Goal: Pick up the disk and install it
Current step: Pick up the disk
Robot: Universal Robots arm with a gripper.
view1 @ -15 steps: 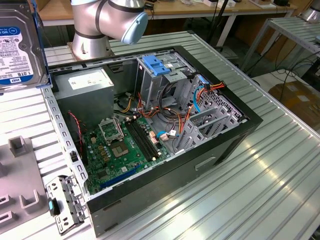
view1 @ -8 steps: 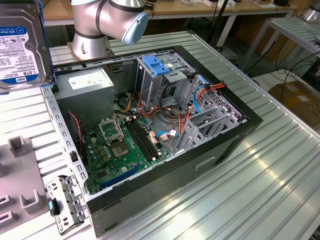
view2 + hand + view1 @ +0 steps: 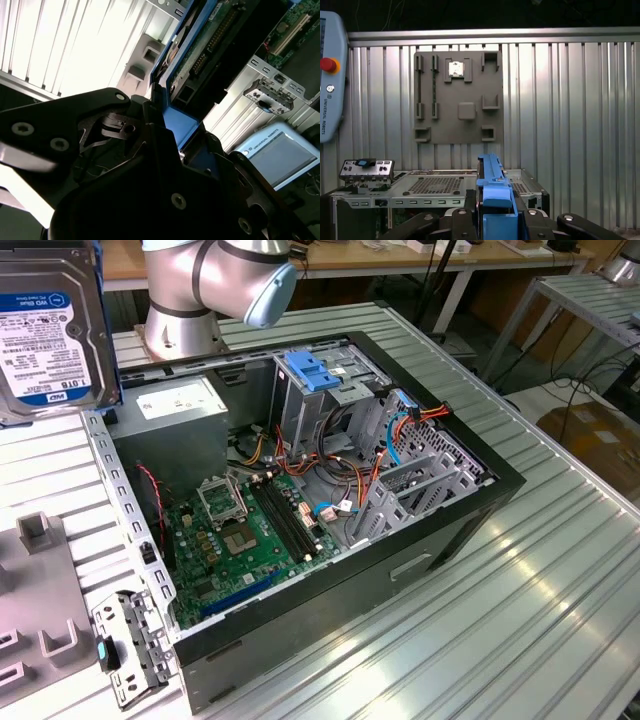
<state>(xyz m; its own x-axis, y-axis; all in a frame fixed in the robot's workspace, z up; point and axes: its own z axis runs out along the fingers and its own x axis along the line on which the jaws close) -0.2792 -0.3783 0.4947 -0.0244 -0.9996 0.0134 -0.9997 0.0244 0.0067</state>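
First wrist view — gripper point(image 3: 495, 212) clamps the disk point(image 3: 489, 172) over the ribbed metal table point(image 3: 570, 125).

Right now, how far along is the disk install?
Done: the pickup. The gripper is shut on the disk, clamping its blue frame. In hand: the disk, held up at the exterior view's left, above and apart from the open case. Left: the install. The disk is not in the case and is well short of the cage.
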